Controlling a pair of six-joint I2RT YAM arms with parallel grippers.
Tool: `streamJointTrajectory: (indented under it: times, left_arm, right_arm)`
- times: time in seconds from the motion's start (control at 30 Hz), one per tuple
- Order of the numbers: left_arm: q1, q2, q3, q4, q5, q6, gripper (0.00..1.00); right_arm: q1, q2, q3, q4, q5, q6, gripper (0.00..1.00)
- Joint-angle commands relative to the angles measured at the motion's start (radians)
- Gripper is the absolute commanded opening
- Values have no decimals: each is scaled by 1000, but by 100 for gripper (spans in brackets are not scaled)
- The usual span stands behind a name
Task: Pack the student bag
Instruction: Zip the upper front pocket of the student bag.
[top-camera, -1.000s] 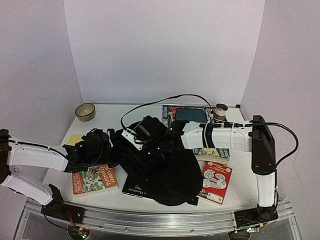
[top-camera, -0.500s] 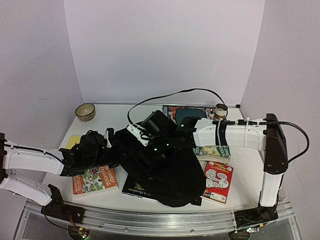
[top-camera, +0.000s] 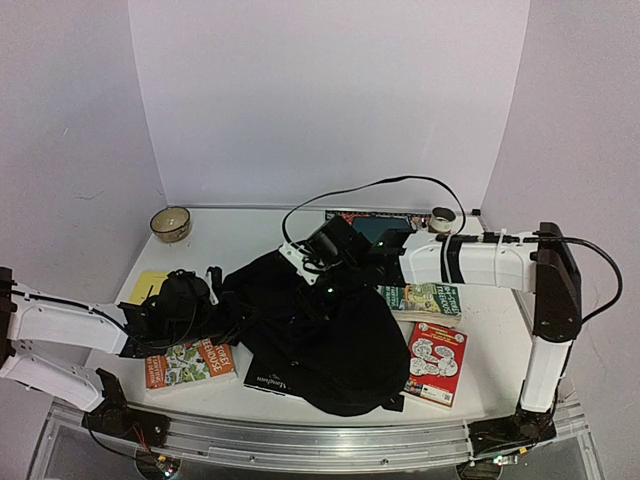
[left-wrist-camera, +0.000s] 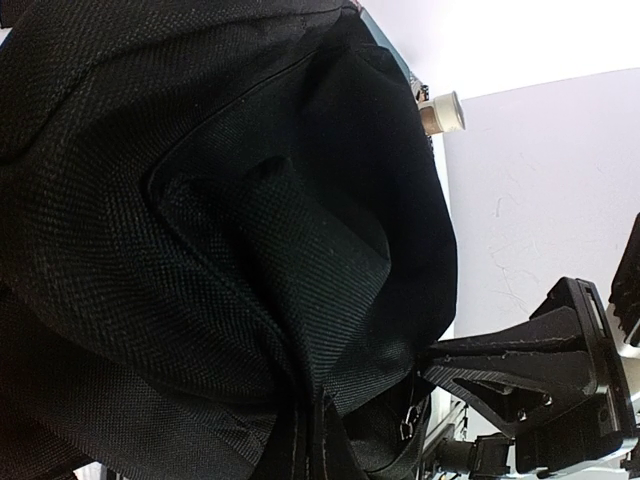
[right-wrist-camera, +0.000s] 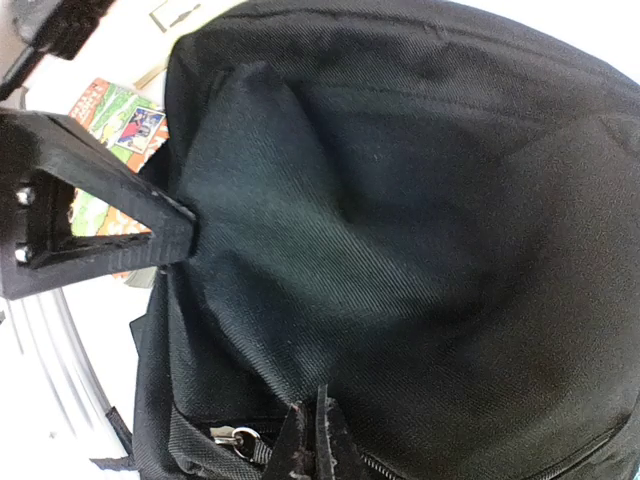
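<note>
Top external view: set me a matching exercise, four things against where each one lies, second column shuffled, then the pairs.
1 bowl
2 student bag
3 red and white book
4 orange-edged book

A near edge, right of the bag
B far left corner
C middle of the table
D near edge, left of the bag

Pairs: 1-B, 2-C, 3-A, 4-D
</note>
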Motion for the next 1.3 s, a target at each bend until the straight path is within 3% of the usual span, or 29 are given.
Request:
streamJointTrajectory:
  times: [0.0,0.2,0.53,0.63,0.73,0.8,0.97,1.03,1.13,1.27]
  left_arm:
    - [2,-9,25,31,5,4,0]
    - [3,-18,4,29,-4,9,0]
    - [3,-87,-116,14,-47,-4,0]
    - [4,-114,-145,-5,-56,0,0]
    - [4,-126,-141,-27,-62,41,1]
    - [4,-114,-109,-42,-52,96,10]
    - [3,-57,52,-153,-35,241,50]
    - [2,-51,122,-226,-37,309,60]
    - [2,-75,177,-286,-30,400,67]
    - [-2,-116,194,-290,9,500,68]
  right_arm:
    - [5,-28,-6,-27,-2,19,0]
    - [-2,-56,-8,-26,60,15,0]
    - [-80,-120,-69,-23,340,6,0]
    - [-98,-126,-88,-8,334,16,0]
    - [-97,-123,-81,10,203,29,0]
    - [-96,-116,-79,45,94,55,0]
    - [-81,-78,-55,141,-132,137,0]
    - [-77,-72,-49,168,-175,160,0]
    - [-65,-68,-23,178,-199,170,0]
    - [-52,-66,10,179,-225,181,0]
